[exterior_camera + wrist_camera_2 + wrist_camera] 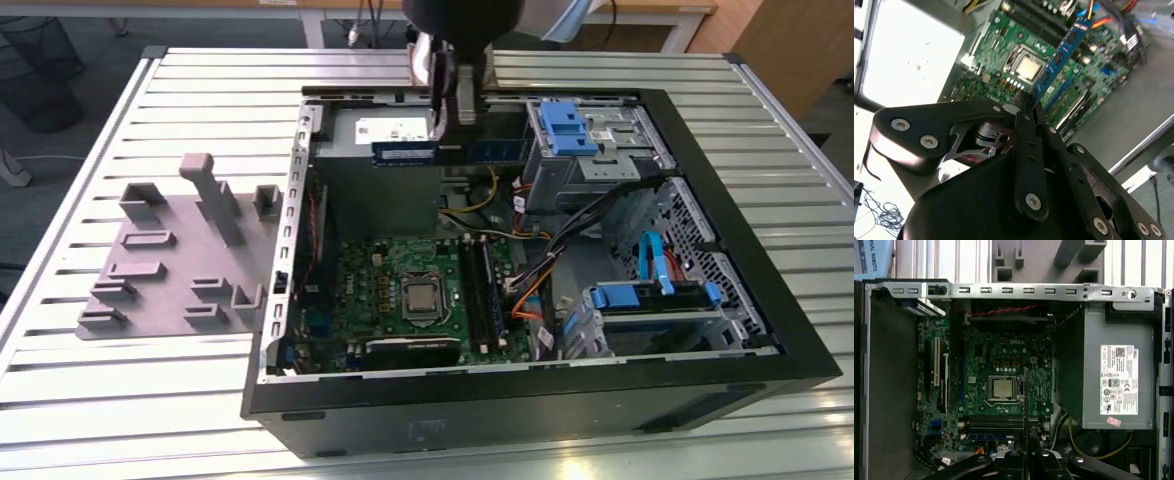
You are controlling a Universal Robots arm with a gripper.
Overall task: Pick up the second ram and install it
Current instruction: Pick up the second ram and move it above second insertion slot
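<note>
Holding the second ram clamped between its fingers, the gripper is seen raised over the open computer case. The pick-up is judged done. Installation is left, as the stick is kept well apart from the memory slots on the motherboard below.

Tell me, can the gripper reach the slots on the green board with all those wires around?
Probably yes. The gripper, shut on the ram, hangs over the open case, and the slots beside the silver chip look uncovered. The wires lie off to the exterior view's right of them.
</note>
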